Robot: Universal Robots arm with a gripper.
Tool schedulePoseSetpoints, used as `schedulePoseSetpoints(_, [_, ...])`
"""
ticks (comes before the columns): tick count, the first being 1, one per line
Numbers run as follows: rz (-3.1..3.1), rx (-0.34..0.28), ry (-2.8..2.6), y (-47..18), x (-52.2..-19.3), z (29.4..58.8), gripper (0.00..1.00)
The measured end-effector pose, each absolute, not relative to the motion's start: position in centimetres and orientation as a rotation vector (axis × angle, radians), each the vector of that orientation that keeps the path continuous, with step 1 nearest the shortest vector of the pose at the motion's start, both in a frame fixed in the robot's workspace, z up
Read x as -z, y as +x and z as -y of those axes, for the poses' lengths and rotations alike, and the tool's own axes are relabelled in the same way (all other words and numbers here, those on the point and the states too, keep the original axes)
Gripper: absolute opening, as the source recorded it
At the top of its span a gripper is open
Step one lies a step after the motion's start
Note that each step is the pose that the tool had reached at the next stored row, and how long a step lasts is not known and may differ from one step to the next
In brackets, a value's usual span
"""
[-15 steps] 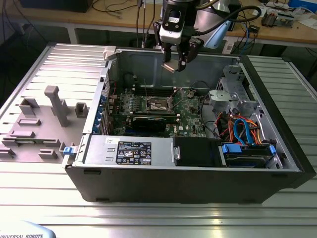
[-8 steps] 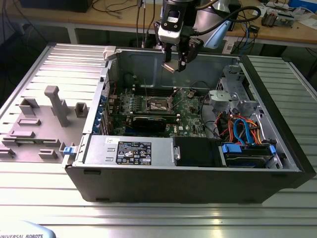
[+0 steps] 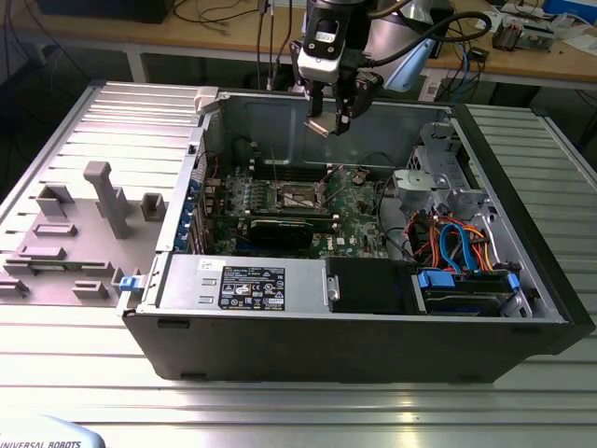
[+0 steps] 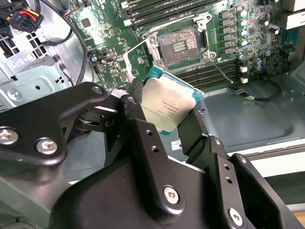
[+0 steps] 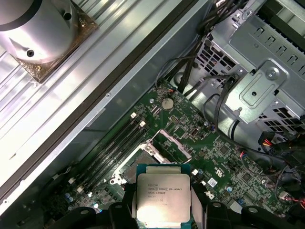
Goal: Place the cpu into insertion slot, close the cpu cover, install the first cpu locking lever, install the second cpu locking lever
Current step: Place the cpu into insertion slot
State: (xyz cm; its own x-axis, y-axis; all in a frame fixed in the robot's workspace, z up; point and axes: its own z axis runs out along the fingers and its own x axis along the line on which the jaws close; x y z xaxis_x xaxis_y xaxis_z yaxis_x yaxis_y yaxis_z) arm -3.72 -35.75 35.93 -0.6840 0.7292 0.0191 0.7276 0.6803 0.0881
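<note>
Exterior view: gripper [image 3: 332, 119] is hanging upper ctr, insertion slot [image 3: 300, 196] below it, mid-frame. Second wrist view: it's pinching cpu [image 4: 169, 106] by two edges; slot lying up-right of it. First wrist view: cpu btm ctr, slot just above.

Wrist views well above insertion slot [image 4: 181, 45]

An open computer case [image 3: 354, 350] lies on its side on the ribbed metal table [image 3: 298, 411]. Its green motherboard [image 3: 359, 219] faces up, with a long black card [image 3: 284, 229] across it and a labelled power supply [image 3: 242, 283] along the near wall. Towards the exterior view's right, blue and orange cables [image 3: 457, 238] bunch beside a silvery drive cage [image 3: 438, 177]. At the exterior view's left, grey plastic fixtures [image 3: 103, 201] stand outside the case, and a wooden workbench [image 3: 233, 35] runs behind.
</note>
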Motion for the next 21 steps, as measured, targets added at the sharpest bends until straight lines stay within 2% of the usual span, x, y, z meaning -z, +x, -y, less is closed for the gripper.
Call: schedulePoseSetpoints(21, [-2.791, -0.136, 1.388, -3.73, -35.86, 35.75, 0.54])
